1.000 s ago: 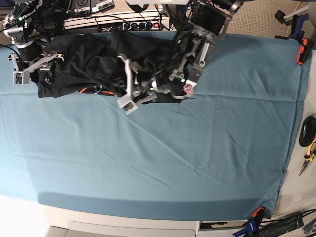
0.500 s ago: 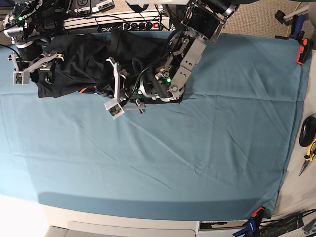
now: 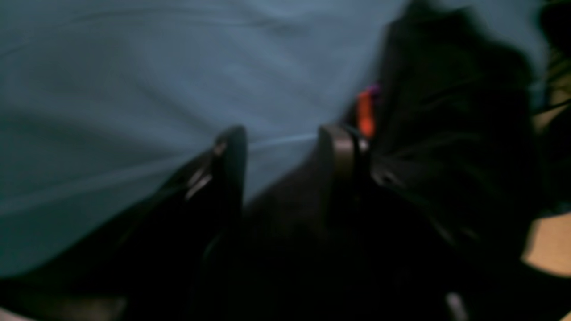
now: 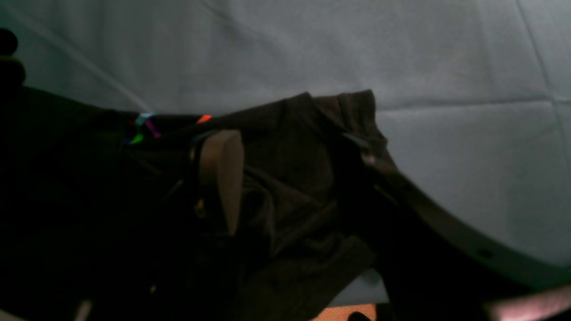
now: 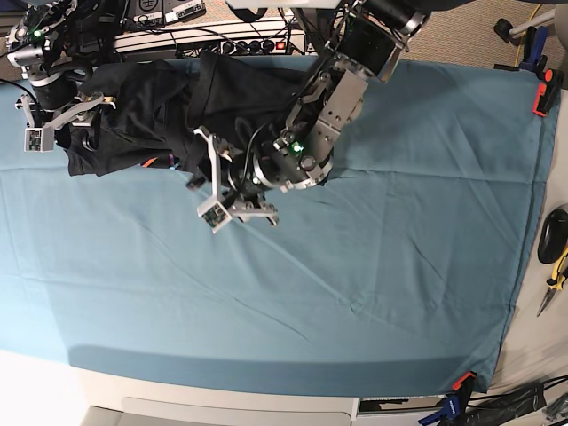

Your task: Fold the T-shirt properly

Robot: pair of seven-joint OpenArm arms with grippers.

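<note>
The black T-shirt (image 5: 151, 106) lies bunched at the back left of the teal table cloth (image 5: 373, 266), its rainbow trim (image 5: 155, 162) showing at the near edge. My left gripper (image 5: 238, 213) stands open just in front of the shirt, over bare cloth. The blurred left wrist view shows cloth between that gripper's (image 3: 283, 142) fingers, with the shirt (image 3: 450, 133) and the orange trim (image 3: 365, 111) to the right. My right gripper (image 5: 55, 129) is open at the shirt's left end. In its wrist view the gripper (image 4: 294, 151) hangs over crumpled black fabric (image 4: 285, 200), near the trim (image 4: 142, 125).
A power strip and cables (image 5: 222, 40) line the table's back edge. Orange clamps (image 5: 543, 93) pin the cloth at the right, and another clamp (image 5: 461, 383) pins it at the front. A black mouse (image 5: 555, 232) and pliers (image 5: 555, 280) lie off the right edge.
My left gripper has opened and let go of the shirt, after moving left and then toward the front. The shirt's right edge has shifted left a little. The right arm has not moved.
</note>
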